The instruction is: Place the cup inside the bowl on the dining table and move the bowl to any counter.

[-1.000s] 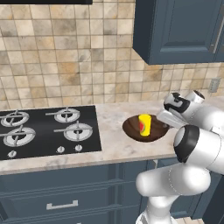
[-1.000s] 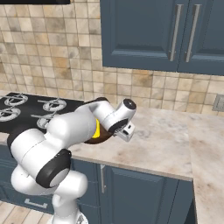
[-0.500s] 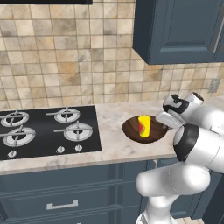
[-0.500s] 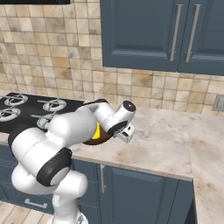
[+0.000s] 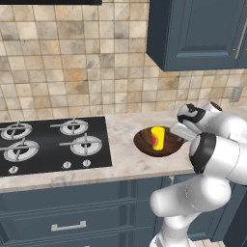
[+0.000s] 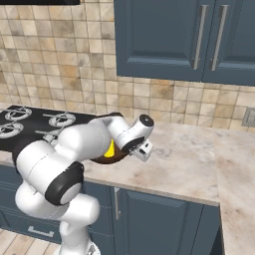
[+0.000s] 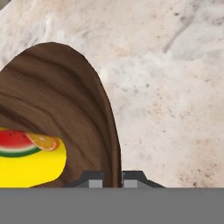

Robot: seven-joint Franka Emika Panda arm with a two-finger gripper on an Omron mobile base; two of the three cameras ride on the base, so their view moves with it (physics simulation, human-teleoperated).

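Left of everything sits the hob [image 5: 48, 144], clear of the work. The bowl [image 5: 159, 143] is held above the counter [image 5: 125, 161] with the cup [image 5: 157, 136] upright inside it, and the gripper [image 7: 112, 178] pinches the bowl's rim, probably for carrying.

A black gas hob [image 5: 50, 144] sits below tan tiles [image 5: 72, 72] and blue cabinets [image 5: 198, 31].

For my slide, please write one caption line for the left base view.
Pincer shut on the rim of the wooden bowl, yellow cup inside, above the counter.
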